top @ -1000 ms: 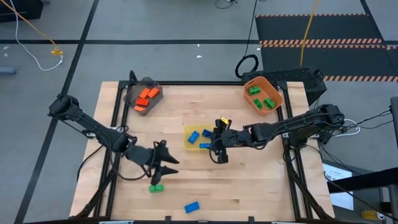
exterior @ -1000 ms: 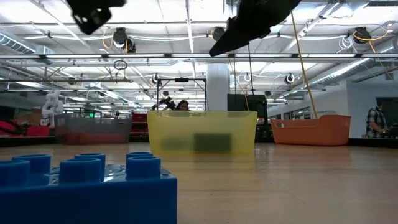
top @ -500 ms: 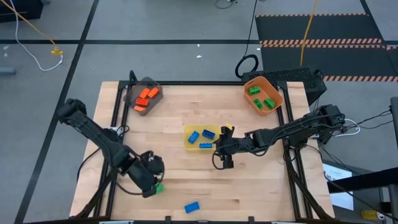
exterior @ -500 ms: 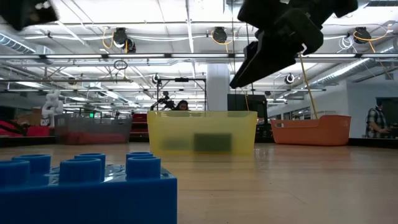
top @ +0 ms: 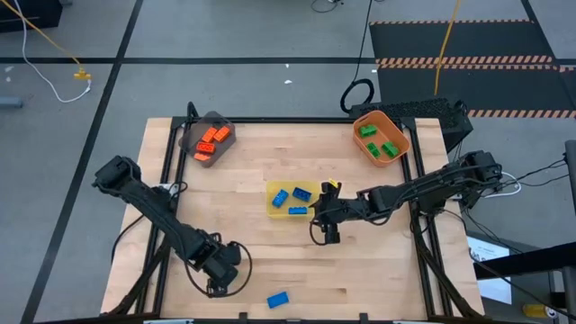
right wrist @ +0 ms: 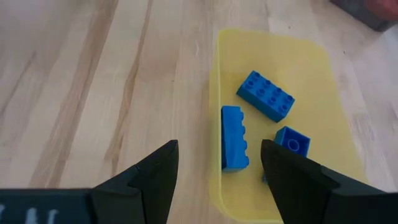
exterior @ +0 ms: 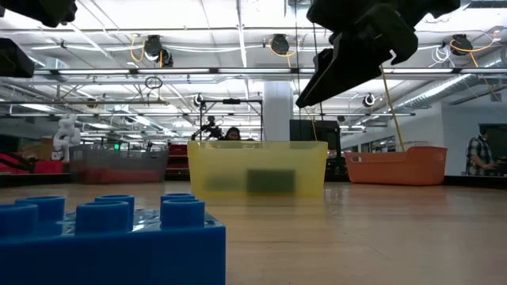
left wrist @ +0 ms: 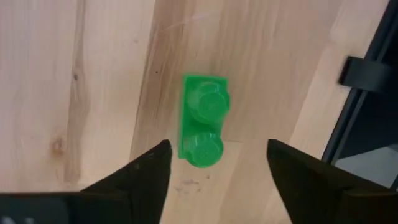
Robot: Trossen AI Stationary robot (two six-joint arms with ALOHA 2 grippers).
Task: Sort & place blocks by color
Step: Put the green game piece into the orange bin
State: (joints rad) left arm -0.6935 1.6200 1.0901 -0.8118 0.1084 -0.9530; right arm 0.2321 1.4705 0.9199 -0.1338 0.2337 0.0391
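A green two-stud block (left wrist: 202,121) lies flat on the wooden table. My left gripper (left wrist: 217,168) is open and points down over it, one finger on either side, not touching. In the high view this gripper (top: 216,274) hides the block. A blue block (top: 278,299) lies near the table's front edge and fills the low view's corner (exterior: 111,237). My right gripper (top: 325,234) is open with nothing between its fingers, just off the near right corner of the yellow bin (top: 273,209), which holds three blue blocks (right wrist: 265,95).
A grey bin (top: 193,148) with orange blocks stands at the far left. An orange bin (top: 360,144) with green blocks stands at the far right. Black frame rails (top: 166,180) run along both table sides. People show far off in the low view.
My left gripper has swung toward the table's near edge and down, tipping from nearly level to pointing down over the green block, which now lies hidden beneath it in the high view. My right gripper has sunk a little beside the yellow bin.
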